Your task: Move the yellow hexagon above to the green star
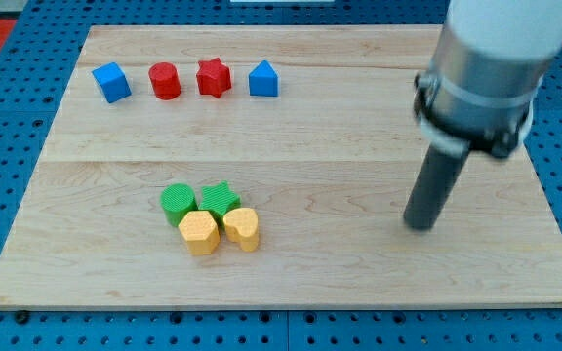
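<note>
The yellow hexagon (199, 232) lies at the lower middle-left of the wooden board, touching the green star (220, 201) just above and to its right. A green cylinder (177, 204) sits left of the star, and a yellow heart-shaped block (242, 228) sits right of the hexagon. These blocks form a tight cluster. My tip (419, 225) rests on the board far to the view's right of the cluster, touching no block.
Along the board's top left stand a blue cube (111, 82), a red cylinder (165, 80), a red star (214, 77) and a blue triangular block (263, 79). The board (359, 283) lies on a blue pegboard surface.
</note>
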